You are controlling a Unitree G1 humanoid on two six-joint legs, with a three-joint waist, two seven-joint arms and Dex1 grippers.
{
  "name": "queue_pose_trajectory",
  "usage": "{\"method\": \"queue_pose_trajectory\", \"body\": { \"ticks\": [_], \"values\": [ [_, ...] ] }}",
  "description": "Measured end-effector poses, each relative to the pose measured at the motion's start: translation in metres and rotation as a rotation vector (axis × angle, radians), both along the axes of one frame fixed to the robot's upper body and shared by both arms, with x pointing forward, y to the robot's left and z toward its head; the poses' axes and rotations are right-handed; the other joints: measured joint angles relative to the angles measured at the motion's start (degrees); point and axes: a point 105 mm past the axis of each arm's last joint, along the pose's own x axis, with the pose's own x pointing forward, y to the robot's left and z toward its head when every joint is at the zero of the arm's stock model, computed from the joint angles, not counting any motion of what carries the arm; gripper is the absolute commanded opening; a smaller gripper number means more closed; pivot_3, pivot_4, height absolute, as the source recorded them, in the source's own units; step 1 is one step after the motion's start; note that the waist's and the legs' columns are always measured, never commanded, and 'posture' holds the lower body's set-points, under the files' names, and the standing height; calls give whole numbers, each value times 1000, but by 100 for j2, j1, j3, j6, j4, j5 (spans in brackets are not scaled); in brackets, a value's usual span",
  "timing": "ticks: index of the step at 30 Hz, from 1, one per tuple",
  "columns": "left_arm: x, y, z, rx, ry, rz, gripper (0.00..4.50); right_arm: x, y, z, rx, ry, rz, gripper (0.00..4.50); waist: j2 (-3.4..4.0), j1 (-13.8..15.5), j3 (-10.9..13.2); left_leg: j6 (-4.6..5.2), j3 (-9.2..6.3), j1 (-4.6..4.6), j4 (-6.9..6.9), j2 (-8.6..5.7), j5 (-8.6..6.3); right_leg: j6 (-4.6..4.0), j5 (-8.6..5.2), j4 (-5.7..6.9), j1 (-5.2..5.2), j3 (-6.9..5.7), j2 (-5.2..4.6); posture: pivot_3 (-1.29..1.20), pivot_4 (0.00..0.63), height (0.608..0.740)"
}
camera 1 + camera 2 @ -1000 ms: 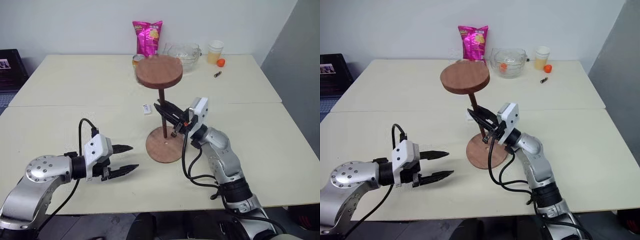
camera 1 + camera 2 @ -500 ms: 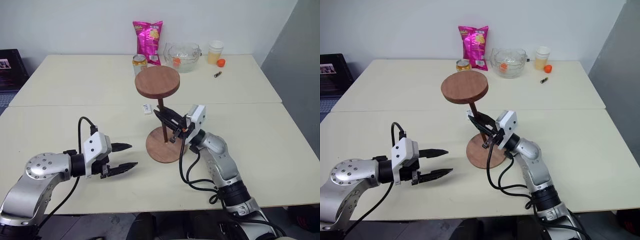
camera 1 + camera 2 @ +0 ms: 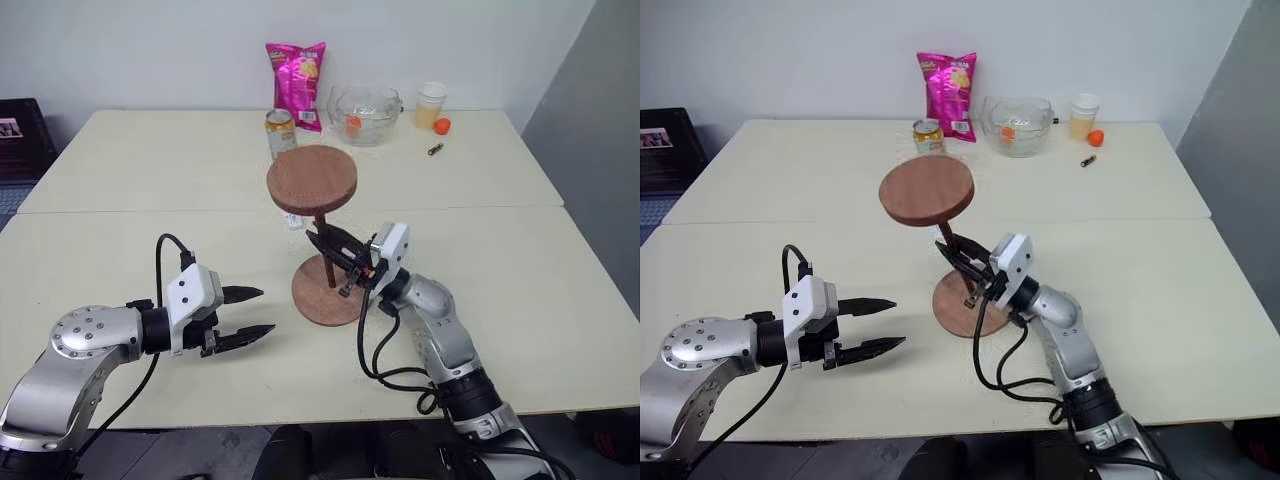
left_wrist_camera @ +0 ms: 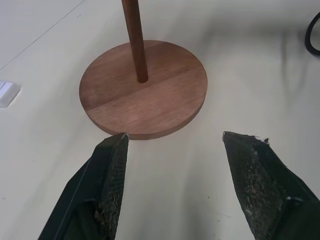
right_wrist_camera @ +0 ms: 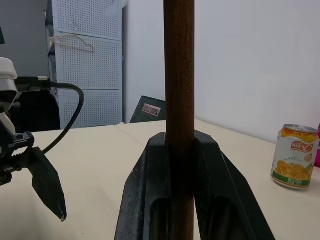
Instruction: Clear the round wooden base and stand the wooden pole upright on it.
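- The wooden pole, a thin dark rod topped by a smaller reddish disc, is seen standing near upright at the frame's centre, its foot on the round wooden base.
- The seating step is judged in hand; next, the foot would need settling at the centre hole before release.
- The right claw is pressed together on the pole; the left claw is spread, lower left.
- The base is flat, smooth-grained; the tabletop is pale and matte.
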Motion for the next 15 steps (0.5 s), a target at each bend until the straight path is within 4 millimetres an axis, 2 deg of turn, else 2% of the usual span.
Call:
{"method": "queue_pose_trajectory", "body": {
  "ticks": [15],
  "values": [
    [4, -5, 1, 1, -14, -23, 3135, 2, -2, -5, -46, 51, -7, 235, -9, 0, -19, 0, 0, 11, -1, 0, 0, 0, 0, -1, 10, 1, 0, 0, 150, 740]
  ]
}}
